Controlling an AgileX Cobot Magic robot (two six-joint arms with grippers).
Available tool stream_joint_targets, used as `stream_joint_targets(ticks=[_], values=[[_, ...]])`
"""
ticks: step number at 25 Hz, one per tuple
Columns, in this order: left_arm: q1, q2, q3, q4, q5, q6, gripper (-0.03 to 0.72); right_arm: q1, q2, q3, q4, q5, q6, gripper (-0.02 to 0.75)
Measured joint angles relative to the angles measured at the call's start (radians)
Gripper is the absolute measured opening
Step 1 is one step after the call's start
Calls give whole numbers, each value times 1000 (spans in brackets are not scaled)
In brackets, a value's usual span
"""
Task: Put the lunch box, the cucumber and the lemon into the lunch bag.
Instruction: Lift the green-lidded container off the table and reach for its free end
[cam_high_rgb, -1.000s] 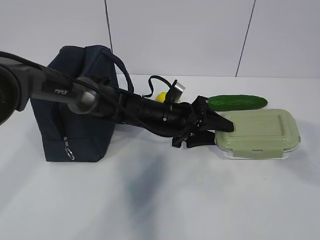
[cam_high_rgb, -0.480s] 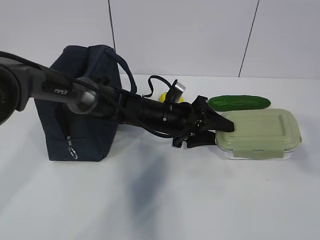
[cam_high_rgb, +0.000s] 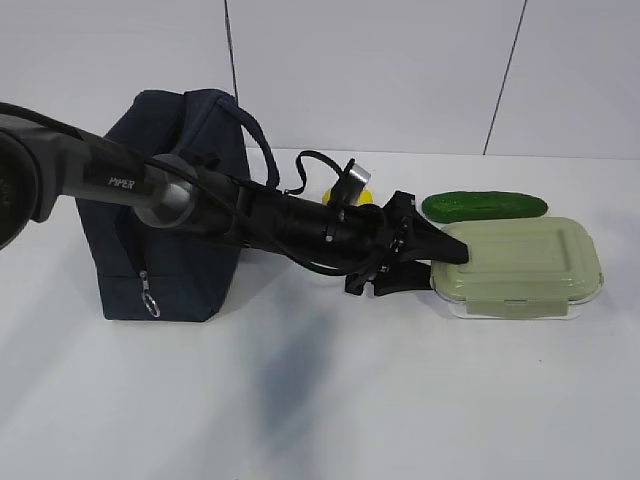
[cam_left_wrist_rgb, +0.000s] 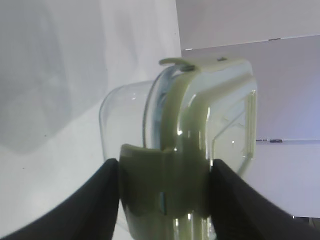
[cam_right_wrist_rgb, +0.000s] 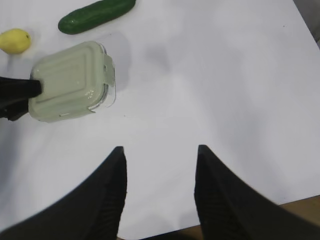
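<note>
We've got the left gripper (cam_high_rgb: 440, 262) clamped on the lunch box (cam_high_rgb: 525, 265) end; next we lift it into the lunch bag (cam_high_rgb: 175, 215).

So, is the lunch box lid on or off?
On. The green lid covers the lunch box, and a clip is folded down in the left wrist view.

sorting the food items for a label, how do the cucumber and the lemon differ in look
The cucumber is long, slim and dark green; the lemon is short, oval and bright yellow. The cucumber is clearly the larger. In the exterior view the cucumber shows whole, while the lemon is mostly hidden behind the arm. Both lie loose on the white table beyond the lunch box.
</note>
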Motion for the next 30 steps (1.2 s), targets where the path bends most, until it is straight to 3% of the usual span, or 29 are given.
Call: stream_joint_targets(ticks=[8, 17, 26, 30], values=[[0, 0, 0, 0, 0, 0, 379, 0, 139, -183, -68, 4, -20, 346], [0, 0, 0, 0, 1, 0, 379, 0, 414, -479, 109, 4, -173, 346], [13, 0, 0, 0, 3, 1, 379, -27, 543, -508, 116, 4, -206, 347], [32, 0, 0, 0, 28, 1, 379, -71, 607, -508, 209, 4, -234, 347]])
